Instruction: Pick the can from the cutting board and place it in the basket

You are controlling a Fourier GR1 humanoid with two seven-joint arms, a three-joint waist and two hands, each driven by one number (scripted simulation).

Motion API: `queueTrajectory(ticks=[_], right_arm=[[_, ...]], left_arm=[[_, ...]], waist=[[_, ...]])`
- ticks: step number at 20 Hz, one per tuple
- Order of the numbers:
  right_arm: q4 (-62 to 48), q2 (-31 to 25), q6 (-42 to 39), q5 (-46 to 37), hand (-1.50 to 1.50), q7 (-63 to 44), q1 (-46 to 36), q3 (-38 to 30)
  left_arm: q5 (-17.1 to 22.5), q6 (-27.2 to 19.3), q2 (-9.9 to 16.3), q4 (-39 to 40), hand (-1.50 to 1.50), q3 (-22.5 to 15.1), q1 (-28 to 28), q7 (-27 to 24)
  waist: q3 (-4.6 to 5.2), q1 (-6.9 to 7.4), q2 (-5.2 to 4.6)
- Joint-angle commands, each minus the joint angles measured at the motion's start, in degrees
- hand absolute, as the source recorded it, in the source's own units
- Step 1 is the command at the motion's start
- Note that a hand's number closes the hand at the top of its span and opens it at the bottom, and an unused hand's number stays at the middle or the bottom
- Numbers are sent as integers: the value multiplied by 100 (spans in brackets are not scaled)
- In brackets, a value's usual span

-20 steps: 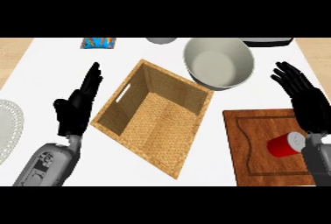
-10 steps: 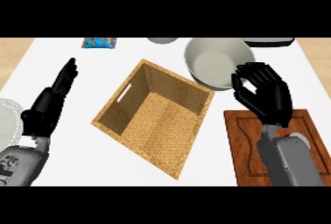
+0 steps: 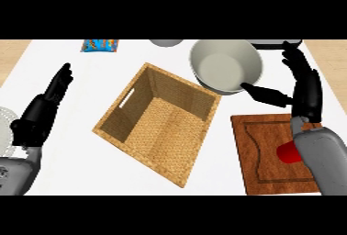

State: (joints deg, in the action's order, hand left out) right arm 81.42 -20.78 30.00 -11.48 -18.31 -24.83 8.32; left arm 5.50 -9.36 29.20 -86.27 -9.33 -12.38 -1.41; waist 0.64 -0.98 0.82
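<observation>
A red can (image 3: pixel 288 153) lies on the brown cutting board (image 3: pixel 264 151) at the lower right, mostly hidden behind my right forearm. My right hand (image 3: pixel 304 87) is stretched out above the board's far edge, fingers straight, thumb pointing left toward the pot; it is open and holds nothing. The woven basket (image 3: pixel 157 120) sits in the middle, tilted like a diamond, with nothing inside. My left hand (image 3: pixel 42 110) rests open at the left edge, fingers up, well apart from the basket.
A large grey-white pot (image 3: pixel 226 66) stands behind the board, close to my right thumb. A white plate (image 3: pixel 5 133) shows at the left edge. A blue packet (image 3: pixel 100 45) and a grey bowl (image 3: pixel 166 42) lie at the back.
My right hand has swung away to the right and opened out flat, uncovering the board's far edge. The red can shows again beside the forearm. My left hand barely moved.
</observation>
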Motion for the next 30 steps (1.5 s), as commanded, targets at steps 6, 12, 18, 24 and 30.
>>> queueTrajectory(ticks=[6, 12, 18, 24, 30], right_arm=[[-38, -2296, -3320, -306, -150, -2372, -662, 815], [467, -2757, -5705, 1335, -150, -3692, -1332, 692], [727, -2990, -6388, 2424, -150, -4988, -1511, 469], [793, -3316, -6373, 2678, -150, -4805, -1043, 503], [619, -3043, -6155, 2142, -150, -4208, -609, 932]], left_arm=[[0, 102, 95, -111, 0, -1, 109, 33], [-7, 119, 58, 37, 0, 73, 45, -43], [6, 209, -4, -87, 0, 163, 234, -182], [-292, 94, -216, -93, 0, 48, 54, 19], [-135, 449, -250, 438, 0, 357, -61, -452]], waist=[[14, 42, 59], [-28, -9, -4], [-48, 48, -38], [-57, 56, -64], [-58, 92, -101]])
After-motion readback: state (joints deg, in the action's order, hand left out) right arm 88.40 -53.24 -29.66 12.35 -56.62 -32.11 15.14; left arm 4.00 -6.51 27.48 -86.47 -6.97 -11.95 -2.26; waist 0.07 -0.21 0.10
